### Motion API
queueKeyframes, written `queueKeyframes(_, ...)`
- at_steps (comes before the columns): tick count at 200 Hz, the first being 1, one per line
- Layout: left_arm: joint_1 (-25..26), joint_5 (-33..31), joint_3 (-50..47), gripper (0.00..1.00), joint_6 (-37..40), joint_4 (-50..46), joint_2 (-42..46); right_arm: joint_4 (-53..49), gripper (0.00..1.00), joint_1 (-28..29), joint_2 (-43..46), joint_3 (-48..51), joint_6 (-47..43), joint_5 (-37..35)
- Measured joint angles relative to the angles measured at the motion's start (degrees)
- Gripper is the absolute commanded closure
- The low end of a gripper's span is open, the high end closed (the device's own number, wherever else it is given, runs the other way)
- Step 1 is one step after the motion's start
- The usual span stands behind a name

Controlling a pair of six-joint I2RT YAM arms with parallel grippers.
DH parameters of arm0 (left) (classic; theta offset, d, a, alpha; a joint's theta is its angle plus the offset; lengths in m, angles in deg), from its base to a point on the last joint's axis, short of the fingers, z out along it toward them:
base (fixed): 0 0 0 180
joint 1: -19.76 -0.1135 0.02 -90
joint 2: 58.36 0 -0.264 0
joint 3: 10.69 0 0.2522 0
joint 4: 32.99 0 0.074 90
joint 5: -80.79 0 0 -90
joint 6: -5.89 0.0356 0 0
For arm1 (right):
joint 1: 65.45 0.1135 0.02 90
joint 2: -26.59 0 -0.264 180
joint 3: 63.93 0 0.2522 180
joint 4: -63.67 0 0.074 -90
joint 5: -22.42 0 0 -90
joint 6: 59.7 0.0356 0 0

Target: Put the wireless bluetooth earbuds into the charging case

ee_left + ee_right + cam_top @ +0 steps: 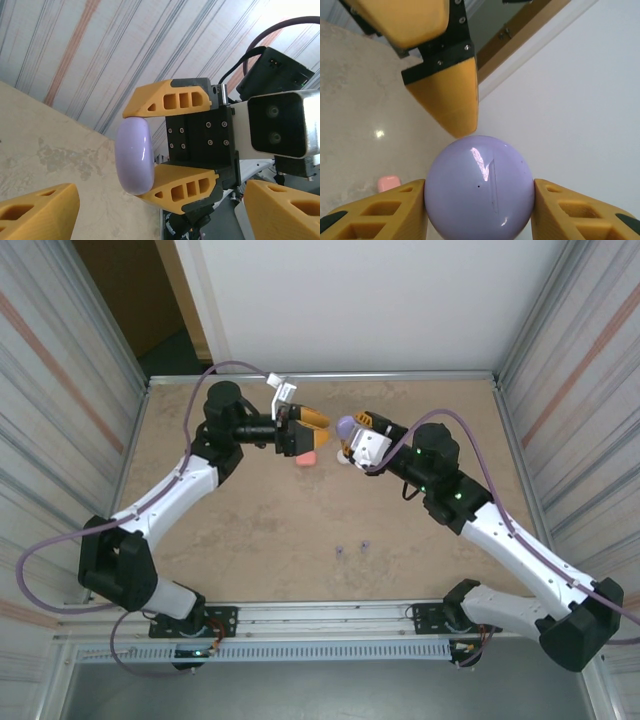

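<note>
R gripper [357, 428] is up off the table [250, 530], its fingers [375, 212] pinching the purple charging case [479, 187] by both sides. L gripper [310, 432] faces it from 9 o'clock, close in, fingers [37, 210] spread wide. Pink case [307, 457] sits on the table just at L gripper's 6 o'clock. Two purple earbuds [341, 551] lie loose side by side, well apart from the grippers, down at 6 o'clock twd the near edge.
</note>
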Motion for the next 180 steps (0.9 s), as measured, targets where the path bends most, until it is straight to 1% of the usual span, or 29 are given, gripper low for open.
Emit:
queueKeyframes(23,0.33,0.17,0.52,0.19,0.02,0.02,-1.11,0.42,0.51,0.00,-0.72,-0.81,-0.02,0.44)
queueKeyframes(43,0.79,0.37,0.79,0.25,-0.35,0.13,-2.21,0.81,0.51,0.13,-1.16,-0.85,0.00,0.63)
queueKeyframes(74,1.51,0.59,1.18,0.39,-1.25,0.50,-3.76,1.29,0.51,0.48,-1.70,-0.87,0.00,0.66)
queueKeyframes(110,2.16,0.96,2.25,0.52,-2.14,0.50,-4.55,1.55,0.51,0.94,-2.12,-0.87,-0.02,0.63)
queueKeyframes(161,2.29,0.94,2.91,0.65,-2.38,0.50,-4.85,1.70,0.51,1.18,-2.29,-0.98,-0.02,0.61)
queueKeyframes(180,2.32,0.94,2.97,0.68,-2.47,0.46,-5.09,1.95,0.50,1.20,-2.29,-0.98,-0.02,0.59)
